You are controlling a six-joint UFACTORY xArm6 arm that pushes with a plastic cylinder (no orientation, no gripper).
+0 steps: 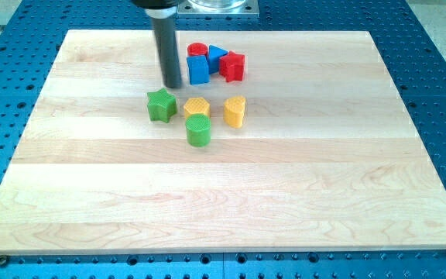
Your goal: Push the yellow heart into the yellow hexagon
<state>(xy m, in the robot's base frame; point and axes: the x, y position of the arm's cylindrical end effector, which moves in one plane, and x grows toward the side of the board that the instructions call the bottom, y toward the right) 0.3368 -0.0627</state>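
Note:
The yellow heart point(235, 111) stands near the board's upper middle. The yellow hexagon point(197, 107) lies to its left, with a small gap between them. My tip point(173, 85) rests on the board up and to the left of the hexagon, just above the green star point(161, 105) and left of the blue block point(198, 70). The tip touches none of them that I can see.
A green cylinder point(198, 130) sits just below the yellow hexagon. A red cylinder point(197, 50), a blue triangle point(217, 56) and a red star-like block point(233, 67) cluster near the view's top. The wooden board point(223, 201) lies on a blue perforated table.

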